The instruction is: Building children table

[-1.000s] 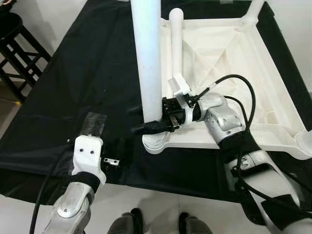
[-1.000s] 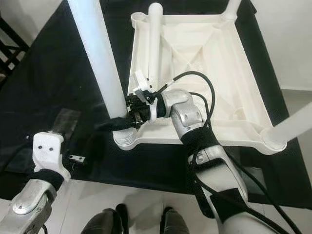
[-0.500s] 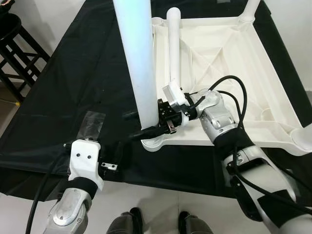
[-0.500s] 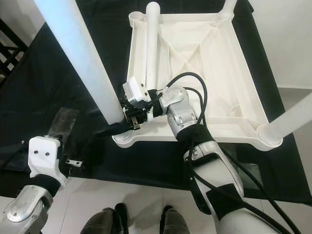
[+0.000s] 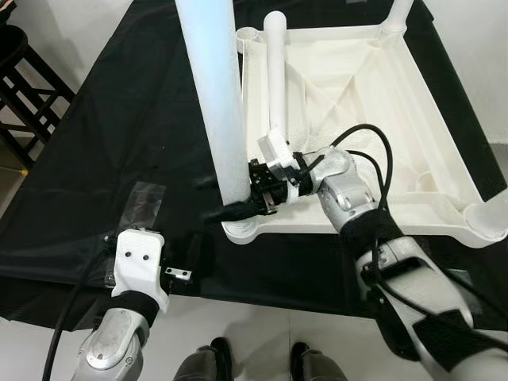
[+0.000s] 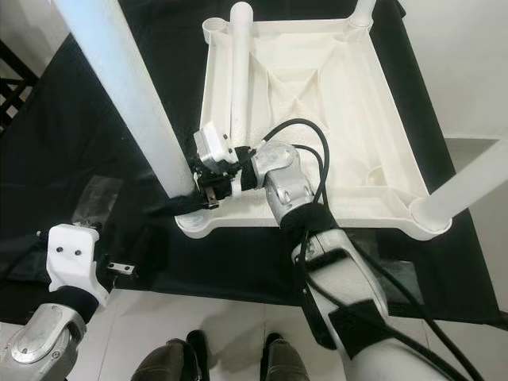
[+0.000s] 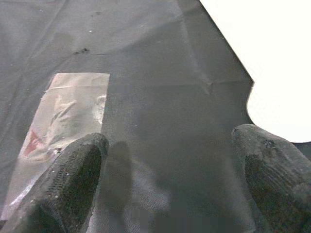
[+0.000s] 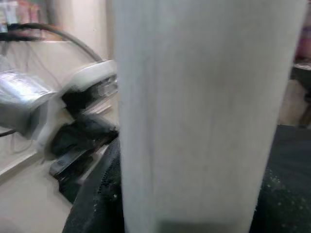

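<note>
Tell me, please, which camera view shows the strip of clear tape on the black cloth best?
The left wrist view: the clear tape lies large and sharp on the black cloth, just beyond the left gripper. Both eye views show it small, as a faint shiny patch. The right wrist view faces the white leg instead.

Head pair: both eyes look steeply down from above and behind both grippers; they share the white tabletop (image 5: 381,95), the black cloth (image 5: 127,135) and both arms.
Left wrist: looks along the left gripper (image 7: 170,189), very near the cloth, strip of tape (image 7: 63,121) just beyond its fingertips.
Right wrist: pressed close against the upright white leg (image 8: 204,116), blurred.
</note>
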Robot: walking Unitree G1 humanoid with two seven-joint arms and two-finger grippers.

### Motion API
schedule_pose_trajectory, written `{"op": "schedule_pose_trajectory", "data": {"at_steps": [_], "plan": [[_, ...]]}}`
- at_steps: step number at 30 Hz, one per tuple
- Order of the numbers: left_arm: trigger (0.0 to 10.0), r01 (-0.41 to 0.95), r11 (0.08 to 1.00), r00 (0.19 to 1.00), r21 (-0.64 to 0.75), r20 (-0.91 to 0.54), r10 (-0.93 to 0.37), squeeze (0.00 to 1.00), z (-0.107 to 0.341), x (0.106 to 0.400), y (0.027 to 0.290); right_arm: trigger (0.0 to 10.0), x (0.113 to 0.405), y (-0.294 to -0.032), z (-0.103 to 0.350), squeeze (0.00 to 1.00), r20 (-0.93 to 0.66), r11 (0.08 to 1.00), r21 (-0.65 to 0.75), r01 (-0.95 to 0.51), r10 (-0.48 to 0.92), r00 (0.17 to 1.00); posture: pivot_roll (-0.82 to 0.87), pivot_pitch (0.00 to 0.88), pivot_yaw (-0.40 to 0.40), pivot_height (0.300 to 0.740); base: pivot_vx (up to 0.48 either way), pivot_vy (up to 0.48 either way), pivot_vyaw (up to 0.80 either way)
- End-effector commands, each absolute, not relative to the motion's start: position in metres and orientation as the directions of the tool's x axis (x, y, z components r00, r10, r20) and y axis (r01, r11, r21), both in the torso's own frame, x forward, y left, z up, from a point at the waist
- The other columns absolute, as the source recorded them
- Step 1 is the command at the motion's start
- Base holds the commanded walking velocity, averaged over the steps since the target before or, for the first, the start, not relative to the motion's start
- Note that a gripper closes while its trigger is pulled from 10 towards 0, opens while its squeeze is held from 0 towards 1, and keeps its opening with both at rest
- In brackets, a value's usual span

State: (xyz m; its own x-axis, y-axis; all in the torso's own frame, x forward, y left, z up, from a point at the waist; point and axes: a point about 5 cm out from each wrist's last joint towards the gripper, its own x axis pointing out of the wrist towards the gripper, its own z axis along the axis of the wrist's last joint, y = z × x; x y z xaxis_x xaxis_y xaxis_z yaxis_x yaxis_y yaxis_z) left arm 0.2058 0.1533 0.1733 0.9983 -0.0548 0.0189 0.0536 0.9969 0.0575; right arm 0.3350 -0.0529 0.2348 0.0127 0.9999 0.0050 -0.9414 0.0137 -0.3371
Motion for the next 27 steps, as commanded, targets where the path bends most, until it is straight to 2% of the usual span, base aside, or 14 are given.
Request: {"op": "schedule_pose_trajectory", "data": {"at_steps": [1,2,3,4,5,7,10,12,17,22,27], "plan": [[10.0,0.035,0.998,0.999,0.06,0.002,-0.035,0.0,0.169,0.204,0.155,10.0,0.334,-0.058,0.184,0.0,-0.157,0.185,-0.177,-0.967,0.964,0.214,0.04,0.331,-0.014,0.74,0.0,0.0,0.0],[10.0,0.013,0.999,1.0,0.045,0.009,-0.013,0.0,0.17,0.204,0.158,10.0,0.311,-0.056,0.164,0.0,-0.187,0.42,-0.106,-0.901,0.882,0.433,0.03,0.331,-0.017,0.74,0.0,0.0,0.0],[10.0,0.013,0.999,1.0,0.045,0.009,-0.013,0.0,0.17,0.204,0.158,10.0,0.311,-0.056,0.164,0.0,-0.187,0.42,-0.106,-0.901,0.882,0.433,0.03,0.331,-0.017,0.74,0.0,0.0,0.0],[10.0,0.001,0.999,1.0,0.037,0.012,-0.001,0.0,0.17,0.205,0.16,10.0,0.293,-0.055,0.156,0.0,-0.203,0.509,-0.077,-0.857,0.834,0.513,0.02,0.329,-0.013,0.74,0.0,0.0,0.0],[10.0,0.001,0.999,1.0,0.037,0.012,-0.001,0.0,0.17,0.205,0.16,10.0,0.293,-0.055,0.156,0.0,-0.203,0.509,-0.077,-0.857,0.834,0.513,0.02,0.329,-0.013,0.74,0.0,0.0,0.0],[10.0,-0.025,1.0,0.999,0.017,0.022,0.025,0.0,0.17,0.209,0.166,10.0,0.273,-0.051,0.15,0.0,-0.194,0.655,-0.108,-0.748,0.724,0.662,0.02,0.313,0.01,0.74,0.0,0.0,0.0],[10.0,-0.031,0.999,0.999,0.015,0.023,0.031,0.0,0.17,0.211,0.168,10.0,0.275,-0.05,0.151,0.0,-0.177,0.694,-0.136,-0.707,0.685,0.706,0.01,0.303,0.019,0.74,0.0,0.0,0.0],[10.0,-0.032,0.999,0.999,0.023,0.034,0.032,0.0,0.169,0.216,0.17,10.0,0.291,-0.047,0.157,0.0,-0.131,0.742,-0.167,-0.649,0.636,0.76,0.01,0.274,0.027,0.74,0.0,0.0,0.0],[10.0,-0.007,0.999,0.997,0.033,0.083,0.005,0.0,0.177,0.222,0.171,10.0,0.301,-0.049,0.157,0.0,-0.124,0.769,-0.193,-0.609,0.597,0.793,0.01,0.247,0.027,0.74,0.0,0.0,0.0],[10.0,0.016,1.0,0.991,0.017,0.136,-0.019,0.0,0.188,0.228,0.176,10.0,0.297,-0.051,0.159,0.0,-0.14,0.803,-0.199,-0.562,0.545,0.827,0.01,0.235,0.029,0.74,0.0,0.0,0.0],[10.0,0.113,0.993,0.97,0.033,0.213,-0.118,0.0,0.208,0.235,0.187,10.0,0.289,-0.056,0.16,0.0,-0.156,0.841,-0.211,-0.498,0.474,0.867,0.01,0.207,0.036,0.74,0.0,0.0,0.0]]}}
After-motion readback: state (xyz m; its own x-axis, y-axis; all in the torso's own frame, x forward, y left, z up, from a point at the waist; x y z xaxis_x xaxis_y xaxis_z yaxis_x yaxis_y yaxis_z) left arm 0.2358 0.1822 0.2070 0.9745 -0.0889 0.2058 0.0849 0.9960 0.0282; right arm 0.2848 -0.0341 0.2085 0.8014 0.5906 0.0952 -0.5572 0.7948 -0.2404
